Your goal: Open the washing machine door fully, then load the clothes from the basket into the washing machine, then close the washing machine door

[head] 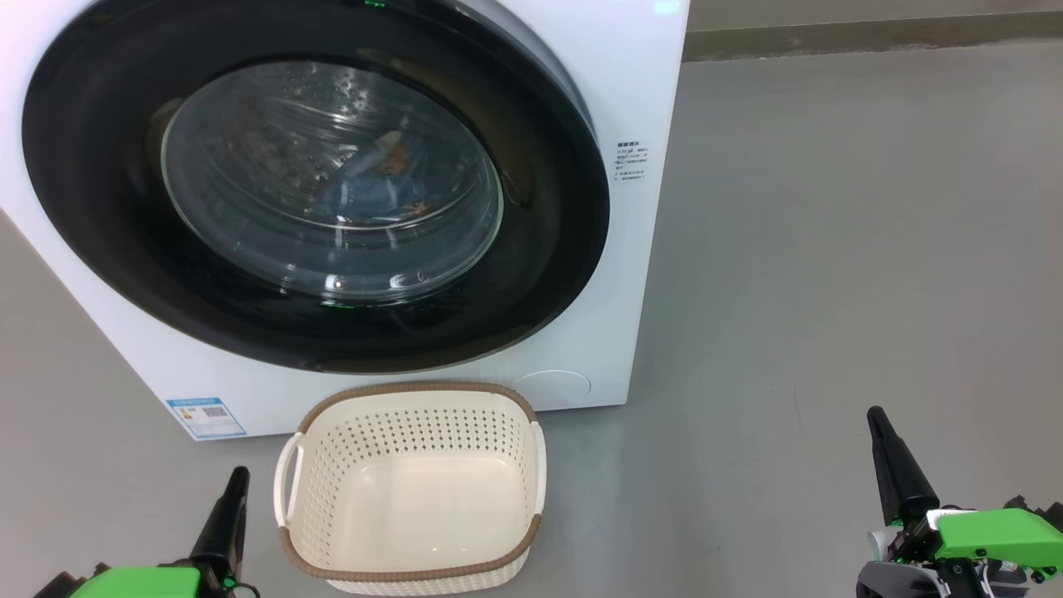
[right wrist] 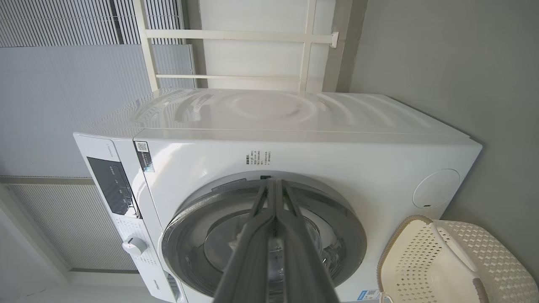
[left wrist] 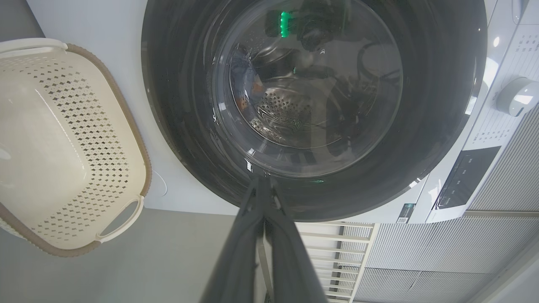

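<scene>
Head view looks down closely on washing machine (head: 641, 274) and basket (head: 415, 432); sideways-rolled wrist views share both.

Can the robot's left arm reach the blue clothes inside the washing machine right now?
Probably not. The washing machine door looks shut, so it stands between the left end effector and the clothes inside. The door would need opening first.

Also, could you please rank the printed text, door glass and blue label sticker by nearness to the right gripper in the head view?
From the right gripper:
1. the printed text, on the right.
2. the door glass, in the middle.
3. the blue label sticker, low on the left.
</scene>
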